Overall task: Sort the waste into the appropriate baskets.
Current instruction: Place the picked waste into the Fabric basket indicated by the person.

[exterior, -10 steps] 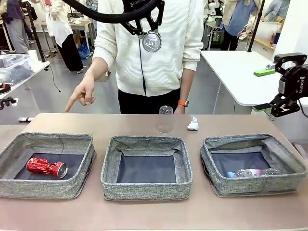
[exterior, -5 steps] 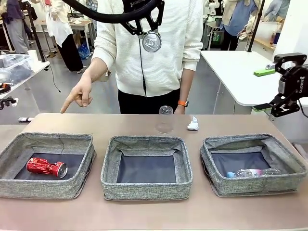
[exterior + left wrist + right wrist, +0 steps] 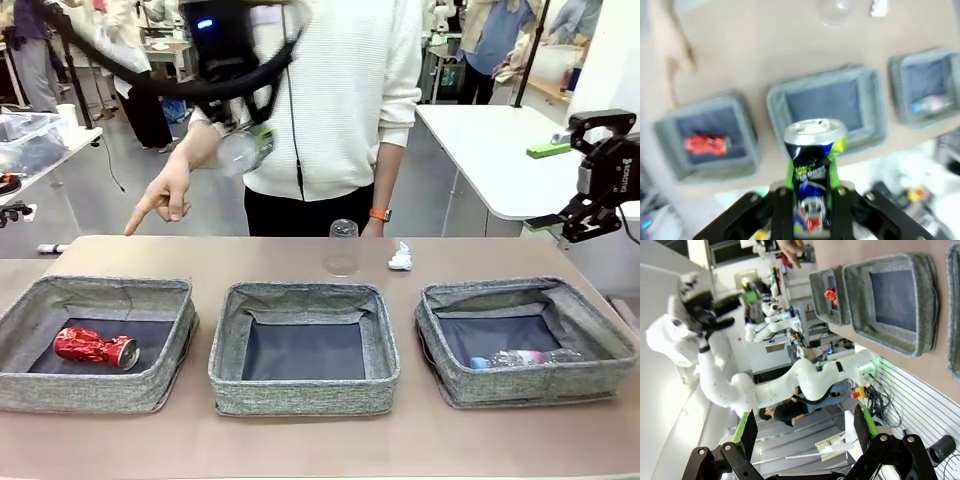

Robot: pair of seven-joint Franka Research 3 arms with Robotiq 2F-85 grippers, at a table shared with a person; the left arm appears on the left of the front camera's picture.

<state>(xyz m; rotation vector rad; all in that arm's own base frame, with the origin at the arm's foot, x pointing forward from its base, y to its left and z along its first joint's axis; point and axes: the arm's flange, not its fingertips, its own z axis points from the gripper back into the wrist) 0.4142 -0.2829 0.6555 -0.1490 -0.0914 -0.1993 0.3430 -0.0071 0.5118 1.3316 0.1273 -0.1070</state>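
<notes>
My left gripper (image 3: 240,140) hangs blurred high over the table, left of the middle, shut on the crushed dark printed can (image 3: 252,152). In the left wrist view the can (image 3: 815,145) stands upright between the green pads. A crushed red can (image 3: 95,347) lies in the left basket (image 3: 95,288). The middle basket (image 3: 300,295) holds nothing. A clear bottle (image 3: 525,358) lies in the right basket (image 3: 520,292). Behind the baskets stand a clear cup (image 3: 342,248) and a white paper wad (image 3: 401,258). My right gripper (image 3: 590,215) is open, raised at the right edge.
A person in a white sweater stands at the far side, one hand (image 3: 160,200) pointing down toward the left basket. A white side table (image 3: 490,150) lies behind my right gripper. Bare tabletop runs along the near edge in front of the baskets.
My left arm has swung left with the can, from above the middle of the table to just right of the person's pointing hand. The right arm and the baskets' contents have not moved.
</notes>
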